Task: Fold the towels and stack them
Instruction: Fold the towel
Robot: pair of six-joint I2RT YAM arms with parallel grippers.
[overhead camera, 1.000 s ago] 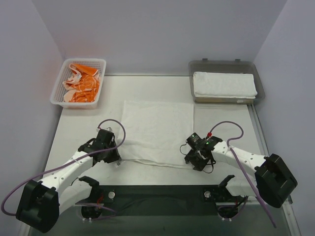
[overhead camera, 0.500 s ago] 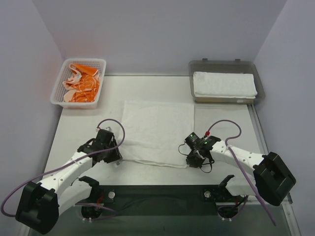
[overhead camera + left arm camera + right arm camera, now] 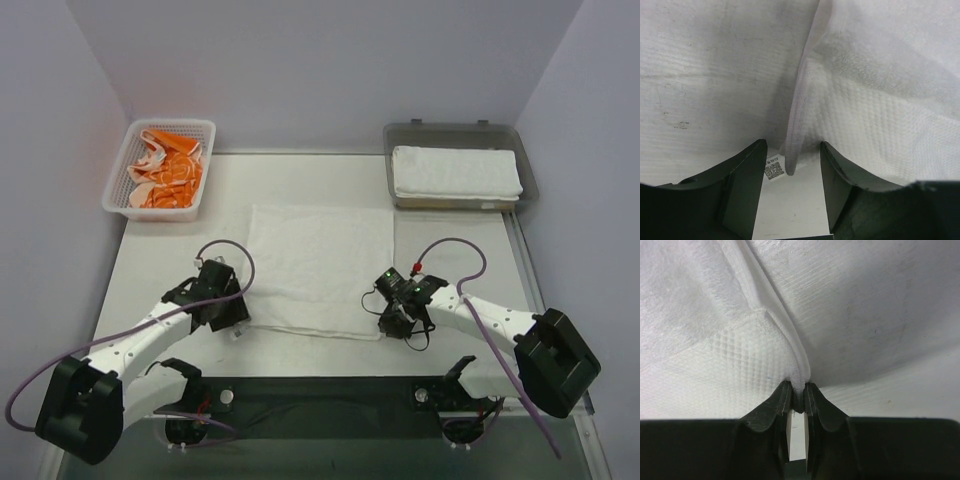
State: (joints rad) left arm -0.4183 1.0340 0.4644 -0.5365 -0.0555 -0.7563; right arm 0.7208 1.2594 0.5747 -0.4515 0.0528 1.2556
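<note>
- 1 folded white towel is lying in the grey translucent plastic tray at the far right, so 1 piece appears finished.
- A plain white terry towel is lying spread flat in the middle of the table, not yet folded. I judge its first fold is only beginning.
- An orange-and-white towel is sitting crumpled in the white mesh plastic basket at the far left, waiting its turn.
- The right gripper is pinching the spread towel's near right corner. The right wrist view is showing the hem clamped between nearly closed fingers, which the top view is not resolving.
- The left gripper is sitting at the near left corner. The left wrist view is showing its fingers parted, with the hem and a small printed label lying between them ungripped.
- Only the top view is showing the tray, the basket and the whole layout.
</note>
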